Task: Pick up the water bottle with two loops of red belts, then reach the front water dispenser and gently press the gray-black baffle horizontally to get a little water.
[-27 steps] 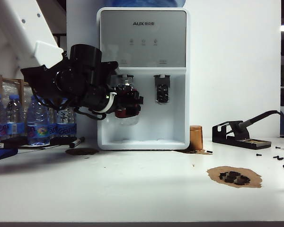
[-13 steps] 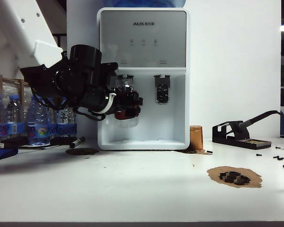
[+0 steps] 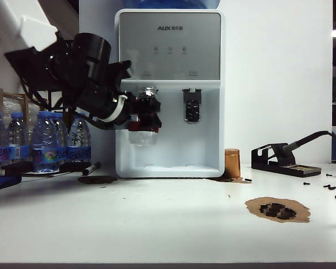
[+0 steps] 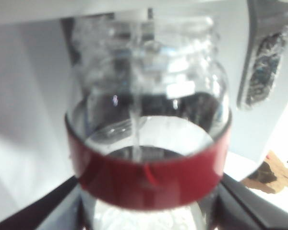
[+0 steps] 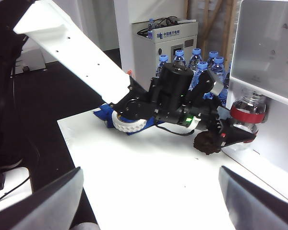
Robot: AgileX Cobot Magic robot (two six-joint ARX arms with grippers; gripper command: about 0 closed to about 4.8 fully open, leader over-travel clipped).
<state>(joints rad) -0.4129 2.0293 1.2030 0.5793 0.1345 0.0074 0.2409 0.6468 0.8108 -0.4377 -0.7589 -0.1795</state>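
- The left gripper (image 3: 144,115) is clamped around the clear wide-mouthed glass bottle with dark-red bands (image 3: 143,120), holding it clear of the desk inside the recessed bay of the tall white countertop water dispenser with a gray front panel (image 3: 169,50), which stands at the back edge of the white desk (image 3: 157,224)
- In the left wrist view the bottle (image 4: 146,143) fills the frame, one red band around its body, the gripper's dark fingers (image 4: 259,211) either side; a thin stream appears to run down inside it
- The gray-black paddle lever on the left is hidden behind the bottle's mouth in the exterior view, so contact cannot be confirmed; the identical right-hand paddle (image 3: 191,109) is free
- The right gripper (image 5: 149,191) stands wide open and empty, well apart from the dispenser, near the desk's front edge
- Judged step: drawing the bottle back from the baffle
- Risk: pulling back too hard could tip the glass in the grip or catch the paddle
- Risk: a sideways tilt could spill water from the lidless mouth
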